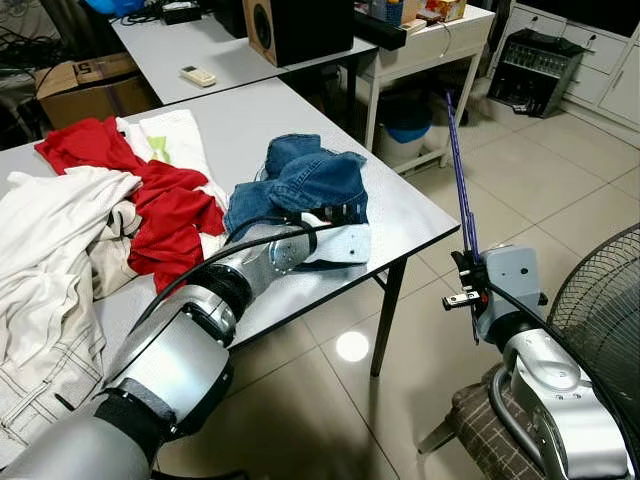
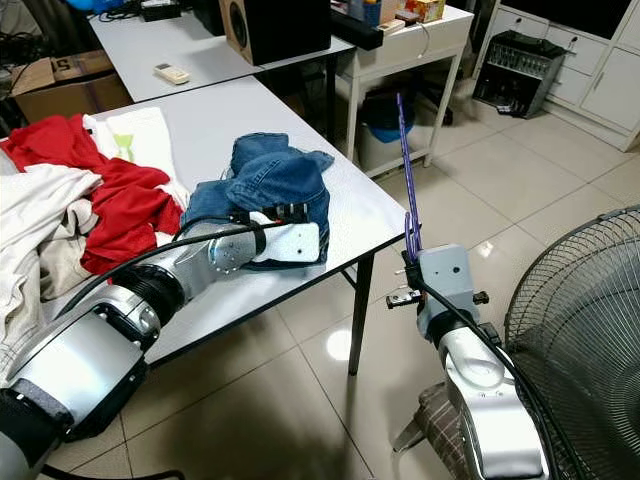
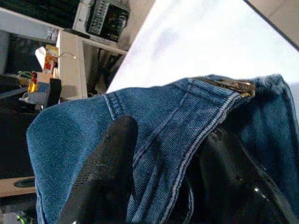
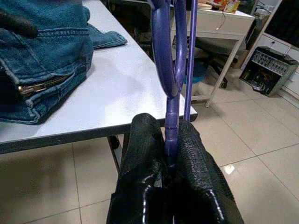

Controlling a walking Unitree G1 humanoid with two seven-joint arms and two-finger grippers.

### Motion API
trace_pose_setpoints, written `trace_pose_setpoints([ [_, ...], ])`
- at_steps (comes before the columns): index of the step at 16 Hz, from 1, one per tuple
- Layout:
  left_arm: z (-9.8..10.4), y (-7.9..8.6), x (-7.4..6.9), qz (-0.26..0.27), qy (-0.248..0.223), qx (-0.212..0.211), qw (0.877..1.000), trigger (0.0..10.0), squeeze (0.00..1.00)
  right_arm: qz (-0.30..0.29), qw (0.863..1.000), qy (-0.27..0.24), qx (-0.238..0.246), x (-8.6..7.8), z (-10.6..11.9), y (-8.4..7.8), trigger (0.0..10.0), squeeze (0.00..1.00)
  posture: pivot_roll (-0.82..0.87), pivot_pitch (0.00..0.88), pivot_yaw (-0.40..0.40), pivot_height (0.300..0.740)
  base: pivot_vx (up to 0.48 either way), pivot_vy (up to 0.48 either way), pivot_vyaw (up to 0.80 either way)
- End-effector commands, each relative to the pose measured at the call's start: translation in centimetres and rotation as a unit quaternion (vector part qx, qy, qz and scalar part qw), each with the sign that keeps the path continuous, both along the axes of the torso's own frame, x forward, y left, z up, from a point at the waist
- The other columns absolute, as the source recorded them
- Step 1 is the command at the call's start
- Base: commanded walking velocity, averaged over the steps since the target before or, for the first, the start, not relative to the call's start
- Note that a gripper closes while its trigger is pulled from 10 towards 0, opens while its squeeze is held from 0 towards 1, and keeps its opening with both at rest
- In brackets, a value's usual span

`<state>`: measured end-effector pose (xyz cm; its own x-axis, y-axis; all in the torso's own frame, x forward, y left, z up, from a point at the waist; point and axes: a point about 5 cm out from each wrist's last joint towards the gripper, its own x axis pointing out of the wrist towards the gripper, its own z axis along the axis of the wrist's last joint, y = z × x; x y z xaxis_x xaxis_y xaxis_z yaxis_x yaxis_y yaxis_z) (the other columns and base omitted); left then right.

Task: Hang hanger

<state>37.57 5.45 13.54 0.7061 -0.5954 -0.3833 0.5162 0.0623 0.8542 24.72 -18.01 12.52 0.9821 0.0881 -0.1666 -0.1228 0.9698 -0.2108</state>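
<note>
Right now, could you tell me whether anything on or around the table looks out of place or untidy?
The clothes are untidy: the jeans lie bunched near the table corner with the left gripper in the denim, and red and white garments lie heaped beside them. The right gripper holds the purple hanger bare, beyond the table's edge.

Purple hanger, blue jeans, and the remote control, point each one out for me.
purple hanger (image 4: pixel 172 112), right wrist view, stem above the fingers.
blue jeans (image 1: pixel 310 180), left eye view, middle of the bunched denim.
remote control (image 1: pixel 197 75), left eye view, its middle.
</note>
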Motion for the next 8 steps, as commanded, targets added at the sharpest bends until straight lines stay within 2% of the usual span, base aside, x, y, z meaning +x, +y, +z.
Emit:
trace_pose_setpoints([
  [1,1.1,-0.3,0.4,0.004,-0.013,-0.019,1.0,0.0,0.0,0.001,1.0,-0.009,-0.003,-0.1,0.5,0.0,10.0,0.0,-0.17,0.0,0.059,0.74,0.0,0.0,0.0],
  [4,0.4,0.5,0.5,0.022,-0.01,0.014,1.0,0.0,0.0,0.002,1.0,-0.008,-0.003,-0.1,0.5,0.0,10.0,0.0,-0.17,0.0,0.059,0.74,0.0,0.0,0.0],
  [8,0.4,1.5,0.9,0.052,-0.008,0.018,0.998,0.0,0.0,0.003,1.0,-0.008,-0.003,-0.1,0.5,0.0,10.0,0.0,-0.17,0.0,0.057,0.74,0.0,0.0,0.0],
])
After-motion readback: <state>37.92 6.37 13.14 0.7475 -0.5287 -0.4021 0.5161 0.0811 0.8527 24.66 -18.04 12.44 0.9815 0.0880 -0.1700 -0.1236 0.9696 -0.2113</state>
